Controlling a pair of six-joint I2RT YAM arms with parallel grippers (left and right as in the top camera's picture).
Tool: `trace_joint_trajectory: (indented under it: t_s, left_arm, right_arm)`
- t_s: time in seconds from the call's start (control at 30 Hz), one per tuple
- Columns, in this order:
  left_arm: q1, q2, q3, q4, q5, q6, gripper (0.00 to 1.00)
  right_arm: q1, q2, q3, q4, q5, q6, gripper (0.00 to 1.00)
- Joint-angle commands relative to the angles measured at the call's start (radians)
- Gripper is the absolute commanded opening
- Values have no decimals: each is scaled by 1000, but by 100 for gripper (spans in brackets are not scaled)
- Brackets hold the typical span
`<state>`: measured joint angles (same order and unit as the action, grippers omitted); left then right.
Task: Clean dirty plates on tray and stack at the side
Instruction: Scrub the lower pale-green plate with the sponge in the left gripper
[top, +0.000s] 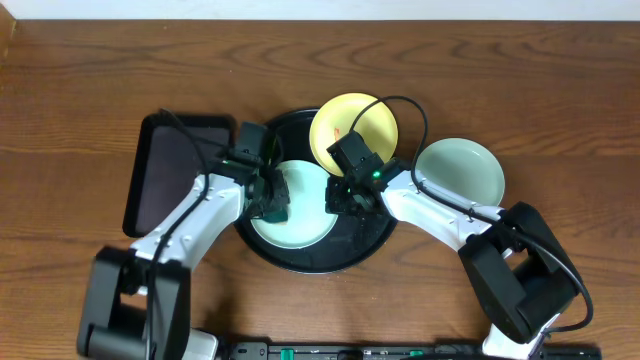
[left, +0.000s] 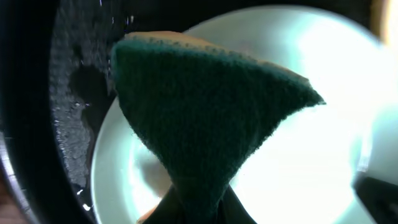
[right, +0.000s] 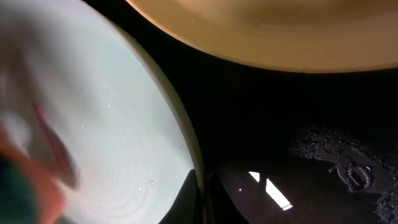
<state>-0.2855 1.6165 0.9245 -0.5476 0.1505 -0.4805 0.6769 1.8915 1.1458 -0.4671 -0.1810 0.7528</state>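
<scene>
**Jaws closed on both arms: sponge at the left, plate rim at the right**

The right jaws are pressed together; the left jaws are held slightly apart by the sponge. The mint plate (top: 300, 225) lies flat in the round tray (top: 300, 262), towards its left half, and it sits between the two grippers. It is round, so it has no long axis to align with. The left gripper (top: 272, 205) stands over the plate's left side and pinches a green sponge (left: 205, 112), which fans out from the jaws over the plate's face. The right gripper (top: 345, 198) is at the plate's right edge, and in its wrist view the jaws seem to nip the thin rim. For wiping, I judge the left arm is the nearer one.

Plates are three: this one, a yellow plate (top: 350, 120) lying over the tray's far right rim, and a second mint plate (top: 460, 172) on the table to the right of the tray. Sponge: one. Trays: two, with a rectangular tray (top: 170, 175) at the left.
</scene>
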Motion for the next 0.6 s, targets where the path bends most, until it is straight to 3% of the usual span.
trace_joint_trajectory:
  t_s: [0.0,0.27,0.43,0.57]
  left_arm:
    - [-2,64,-8,19,-7,-34,7]
    - [-2,156,-3,23,61,12,7]
    - [-2,154,27,23,264,249,7]
    - [-2,154,34,23,313,338,7]
  right_arm:
    - [-15,9,20,4,-11,-17,1]
    - [-15,9,20,5,-11,-18,1]
    - [-15,9,20,5,-11,-17,1]
    - [-15,9,20,5,-11,-18,1]
